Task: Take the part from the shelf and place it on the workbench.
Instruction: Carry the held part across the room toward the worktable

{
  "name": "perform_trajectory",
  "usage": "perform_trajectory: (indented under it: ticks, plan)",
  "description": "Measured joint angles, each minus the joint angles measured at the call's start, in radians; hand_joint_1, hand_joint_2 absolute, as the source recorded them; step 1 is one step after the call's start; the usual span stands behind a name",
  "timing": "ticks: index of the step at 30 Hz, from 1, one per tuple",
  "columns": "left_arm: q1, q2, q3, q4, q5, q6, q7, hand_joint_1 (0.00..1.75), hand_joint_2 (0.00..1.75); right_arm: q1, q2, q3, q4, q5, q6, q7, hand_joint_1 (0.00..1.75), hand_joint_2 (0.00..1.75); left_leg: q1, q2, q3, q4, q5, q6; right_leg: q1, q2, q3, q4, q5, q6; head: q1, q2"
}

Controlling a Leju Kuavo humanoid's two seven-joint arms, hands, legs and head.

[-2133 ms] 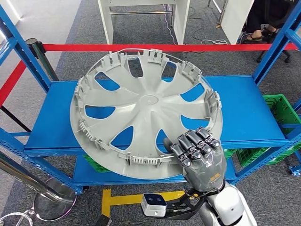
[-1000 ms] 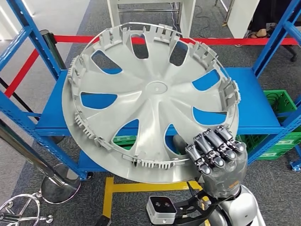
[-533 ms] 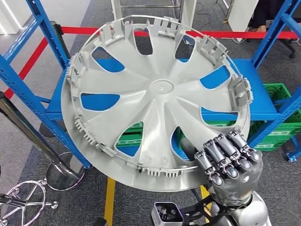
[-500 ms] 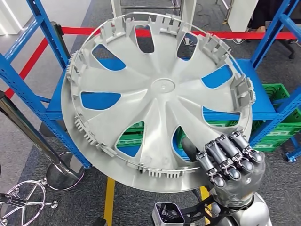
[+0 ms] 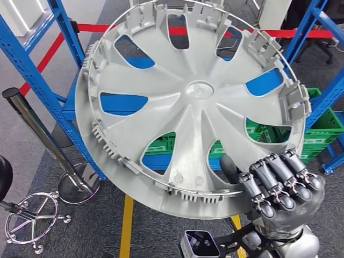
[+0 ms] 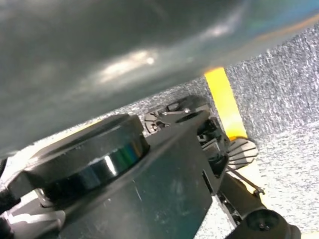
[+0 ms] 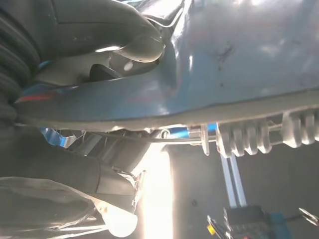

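Observation:
The part is a large grey plastic wheel cover [image 5: 191, 102] with spoke openings and clips around its rim. It is tilted in the air in front of the blue shelf [image 5: 66, 110], off the shelf board. My right hand [image 5: 280, 188] grips its near right rim, with the dark thumb [image 5: 229, 167] reaching into an opening and the fingers curled at the edge. In the right wrist view the thumb [image 7: 112, 40] presses against the cover [image 7: 244, 50] just above its clipped rim. In the left wrist view a blurred grey surface [image 6: 112, 45] hangs over the floor.
Blue shelf uprights [image 5: 24, 59] frame the left and right. Green crates [image 5: 324, 134] sit low behind the cover. A red barrier tape [image 5: 87, 27] runs behind; a chrome stanchion [image 5: 44, 140] and a chair base [image 5: 32, 215] stand at left. A yellow floor line [image 5: 126, 226] lies below.
The wheel cover has risen off the shelf board and come closer and to the right, held in my right hand. The whole scene has shifted, so the camera has moved too.

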State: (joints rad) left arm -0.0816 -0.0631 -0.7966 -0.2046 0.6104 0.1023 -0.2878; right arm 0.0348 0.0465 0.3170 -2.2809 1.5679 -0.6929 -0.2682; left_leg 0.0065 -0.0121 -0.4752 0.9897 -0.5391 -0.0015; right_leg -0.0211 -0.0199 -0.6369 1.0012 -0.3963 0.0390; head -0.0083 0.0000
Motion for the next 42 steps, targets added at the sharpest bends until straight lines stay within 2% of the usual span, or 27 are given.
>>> perform_trajectory:
  ticks: [2, 4, 6, 7, 8, 9, 11, 13, 14, 16, 17, 19, 21, 22, 23, 24, 26, 28, 29, 32, 34, 36, 37, 38, 39, 40, 42]
  plan:
    - [0.003, -0.003, 0.003, 0.0, 0.008, 0.007, 0.0, 0.0, 0.0, 0.008, 0.0, -0.01, -0.003, 0.0, 0.0, 0.0, 1.75, 1.75, -0.001, 0.004, -0.019, -0.001, 0.02, 0.02, -0.004, 0.005, -0.01, 0.008, -0.012, 0.011, -0.001, 0.0]
    - [0.004, -0.008, 0.007, 0.001, 0.014, 0.014, 0.0, 0.0, 0.0, 0.016, 0.0, -0.019, -0.006, 0.0, 0.0, -0.002, 1.75, 1.75, 0.0, 0.008, -0.046, -0.004, 0.046, 0.038, -0.006, 0.012, -0.038, 0.078, -0.098, 0.017, 0.002, 0.0]
    - [0.005, -0.014, 0.012, 0.001, 0.017, 0.017, 0.0, 0.0, 0.0, 0.023, 0.0, -0.029, -0.008, 0.0, 0.0, -0.009, 1.75, 1.75, -0.005, 0.009, -0.079, -0.002, 0.073, 0.045, -0.004, 0.016, -0.071, 0.211, -0.195, 0.019, 0.008, 0.0]
    - [0.006, -0.016, 0.015, 0.001, 0.018, 0.017, 0.0, 0.0, 0.0, 0.027, 0.0, -0.034, -0.008, 0.0, 0.0, -0.013, 1.75, 1.75, -0.008, 0.009, -0.096, -0.001, 0.087, 0.047, -0.003, 0.017, -0.076, 0.267, -0.216, 0.018, 0.009, 0.0]
    - [0.006, -0.017, 0.018, 0.001, 0.018, 0.017, 0.0, 0.0, 0.0, 0.031, 0.0, -0.038, -0.008, 0.0, 0.0, -0.017, 1.75, 1.75, -0.011, 0.009, -0.113, 0.0, 0.1, 0.047, -0.001, 0.017, -0.065, 0.291, -0.21, 0.016, 0.011, 0.0]
    - [0.007, -0.018, 0.021, 0.001, 0.018, 0.017, 0.0, 0.0, 0.0, 0.035, 0.0, -0.043, -0.008, 0.0, 0.0, -0.019, 1.75, 1.75, -0.013, 0.009, -0.128, 0.0, 0.113, 0.046, 0.0, 0.017, -0.037, 0.279, -0.189, 0.013, 0.011, 0.0]
    - [0.006, -0.02, 0.023, 0.001, 0.018, 0.016, 0.002, 0.0, 0.0, 0.04, 0.0, -0.05, -0.008, 0.0, 0.0, -0.02, 1.75, 1.75, -0.018, 0.008, -0.155, 0.002, 0.136, 0.042, 0.005, 0.017, 0.071, 0.158, -0.148, 0.001, 0.011, 0.0]
    - [0.005, -0.022, 0.024, 0.001, 0.018, 0.015, 0.003, 0.0, 0.0, 0.042, 0.0, -0.055, -0.01, 0.0, 0.0, -0.02, 1.75, 1.75, -0.022, 0.008, -0.171, 0.004, 0.158, 0.036, 0.011, 0.018, 0.177, 0.011, -0.156, -0.01, 0.011, 0.0]
    - [0.005, -0.023, 0.025, 0.001, 0.018, 0.014, 0.004, 0.0, 0.0, 0.044, 0.0, -0.057, -0.011, 0.0, 0.0, -0.02, 1.75, 1.75, -0.023, 0.008, -0.176, 0.004, 0.169, 0.031, 0.014, 0.019, 0.199, -0.029, -0.166, -0.014, 0.011, 0.0]
    - [0.007, -0.022, 0.025, 0.001, 0.018, 0.014, 0.004, 0.0, 0.0, 0.051, 0.0, -0.06, -0.013, 0.0, 0.0, -0.019, 1.75, 1.75, -0.021, 0.007, -0.183, 0.001, 0.187, 0.019, 0.015, 0.018, 0.192, -0.048, -0.16, -0.024, 0.011, 0.0]
    - [0.008, -0.022, 0.025, 0.002, 0.017, 0.014, 0.005, 0.0, 0.0, 0.053, 0.0, -0.062, -0.013, 0.0, 0.0, -0.019, 1.75, 1.75, -0.019, 0.007, -0.188, 0.006, 0.176, 0.012, 0.014, 0.016, 0.181, -0.048, -0.15, -0.032, 0.011, 0.0]
    - [0.01, -0.021, 0.025, 0.003, 0.014, 0.014, 0.008, 0.0, 0.0, 0.056, 0.0, -0.065, -0.013, 0.0, 0.0, -0.021, 1.75, 1.75, -0.014, 0.007, -0.207, 0.068, 0.095, -0.002, 0.011, 0.011, 0.157, -0.049, -0.125, -0.045, 0.006, 0.0]
    - [0.01, -0.021, 0.025, 0.003, 0.007, 0.015, 0.014, 0.0, 0.0, 0.059, 0.0, -0.068, -0.014, 0.0, 0.0, -0.027, 1.75, 1.75, -0.009, 0.008, -0.231, 0.202, -0.014, -0.014, 0.011, 0.009, 0.133, -0.048, -0.1, -0.05, 0.001, 0.0]
    - [0.01, -0.02, 0.025, 0.004, 0.002, 0.015, 0.017, 0.0, 0.0, 0.061, 0.0, -0.069, -0.014, 0.0, 0.0, -0.032, 1.75, 1.75, -0.008, 0.008, -0.236, 0.264, -0.041, -0.018, 0.011, 0.008, 0.119, -0.045, -0.086, -0.049, 0.001, 0.0]
    - [0.01, -0.019, 0.024, 0.004, -0.002, 0.016, 0.019, 0.0, 0.0, 0.062, 0.0, -0.07, -0.014, 0.0, 0.0, -0.037, 1.75, 1.75, -0.006, 0.008, -0.23, 0.3, -0.044, -0.02, 0.011, 0.007, 0.104, -0.042, -0.074, -0.048, 0.0, 0.0]
    - [0.01, -0.018, 0.024, 0.004, -0.004, 0.016, 0.02, 0.0, 0.0, 0.064, 0.0, -0.071, -0.014, 0.0, 0.0, -0.04, 1.75, 1.75, -0.006, 0.008, -0.207, 0.298, -0.027, -0.02, 0.011, 0.007, 0.086, -0.038, -0.063, -0.046, 0.0, 0.0]
    - [0.009, -0.016, 0.024, 0.004, -0.006, 0.016, 0.02, 0.0, 0.0, 0.067, 0.0, -0.071, -0.015, 0.0, 0.0, -0.043, 1.75, 1.75, -0.006, 0.008, -0.11, 0.186, 0.017, -0.013, 0.011, 0.006, 0.055, -0.028, -0.047, -0.039, 0.0, 0.0]
    - [0.007, -0.014, 0.024, 0.004, -0.007, 0.015, 0.021, 0.0, 0.0, 0.07, 0.001, -0.073, -0.018, 0.0, 0.0, -0.043, 1.75, 1.75, -0.009, 0.007, -0.01, 0.037, 0.019, -0.001, 0.013, 0.005, 0.034, -0.018, -0.032, -0.03, 0.0, 0.0]
    - [0.006, -0.013, 0.024, 0.004, -0.008, 0.014, 0.021, 0.0, 0.0, 0.071, 0.002, -0.074, -0.019, 0.0, 0.0, -0.044, 1.75, 1.75, -0.012, 0.007, 0.014, -0.004, 0.012, 0.005, 0.013, 0.004, 0.029, -0.016, -0.024, -0.024, 0.0, 0.0]
    - [0.006, -0.007, 0.022, 0.004, -0.015, 0.007, 0.027, 0.0, 0.0, 0.073, 0.007, -0.078, -0.022, 0.0, 0.0, -0.047, 1.75, 1.75, -0.015, 0.009, 0.003, -0.025, 0.027, 0.026, 0.01, 0.005, 0.016, -0.014, -0.012, -0.008, 0.0, 0.0]
    - [0.005, -0.004, 0.021, 0.004, -0.017, 0.004, 0.032, 0.0, 0.0, 0.074, 0.009, -0.081, -0.023, 0.0, 0.0, -0.047, 1.75, 1.75, -0.012, 0.013, -0.02, -0.03, 0.051, 0.042, 0.01, 0.012, -0.012, 0.039, -0.073, -0.002, 0.003, 0.0]
    - [0.004, -0.002, 0.021, 0.004, -0.02, 0.003, 0.035, 0.0, 0.0, 0.075, 0.009, -0.083, -0.024, 0.0, 0.0, -0.047, 1.75, 1.75, -0.012, 0.014, -0.049, -0.029, 0.074, 0.049, 0.009, 0.016, -0.051, 0.165, -0.172, 0.003, 0.008, 0.0]
    - [0.004, -0.001, 0.02, 0.004, -0.021, 0.003, 0.036, 0.0, 0.0, 0.077, 0.009, -0.083, -0.024, 0.0, 0.0, -0.047, 1.75, 1.75, -0.013, 0.014, -0.064, -0.028, 0.085, 0.049, 0.009, 0.016, -0.062, 0.228, -0.202, 0.006, 0.009, 0.0]
    - [0.005, 0.0, 0.02, 0.004, -0.023, 0.002, 0.037, 0.0, 0.0, 0.08, 0.009, -0.084, -0.024, 0.0, 0.0, -0.048, 1.75, 1.75, -0.014, 0.014, -0.079, -0.027, 0.097, 0.048, 0.009, 0.016, -0.062, 0.269, -0.21, 0.007, 0.009, 0.0]
    - [0.005, 0.001, 0.02, 0.004, -0.025, 0.002, 0.039, 0.0, 0.0, 0.083, 0.009, -0.086, -0.024, 0.0, 0.0, -0.05, 1.75, 1.75, -0.013, 0.015, -0.094, -0.025, 0.107, 0.046, 0.008, 0.016, -0.045, 0.275, -0.196, 0.008, 0.01, 0.0]
    - [0.005, 0.003, 0.02, 0.004, -0.026, 0.002, 0.04, 0.0, 0.0, 0.086, 0.009, -0.087, -0.024, 0.0, 0.0, -0.052, 1.75, 1.75, -0.013, 0.014, -0.107, -0.022, 0.117, 0.043, 0.008, 0.016, -0.009, 0.242, -0.169, 0.009, 0.01, 0.0]
    - [0.006, 0.007, 0.02, 0.004, -0.029, 0.002, 0.04, 0.0, 0.0, 0.089, 0.009, -0.09, -0.026, 0.0, 0.0, -0.057, 1.75, 1.75, -0.013, 0.014, -0.131, -0.012, 0.131, 0.035, 0.006, 0.017, 0.098, 0.099, -0.131, 0.011, 0.012, 0.0]
